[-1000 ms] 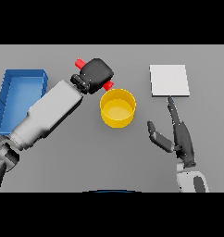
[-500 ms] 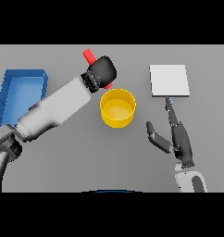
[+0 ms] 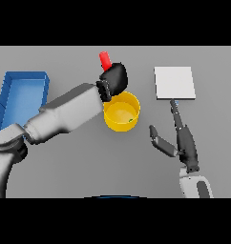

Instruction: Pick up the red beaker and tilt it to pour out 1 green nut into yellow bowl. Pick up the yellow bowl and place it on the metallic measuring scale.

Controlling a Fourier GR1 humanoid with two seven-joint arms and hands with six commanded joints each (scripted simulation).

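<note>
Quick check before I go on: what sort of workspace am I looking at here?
Probably a lab-style weighing bench: a plain grey table with a red beaker held in the left robot hand, a yellow bowl, a flat metallic scale and a blue bin.

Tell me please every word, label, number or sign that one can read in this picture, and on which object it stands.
None: no readable text shows anywhere.
The red beaker, yellow bowl, metallic measuring scale and blue tray have plain surfaces, with no letters, digits or signs.
The left hand and right hand carry no markings either.
</note>
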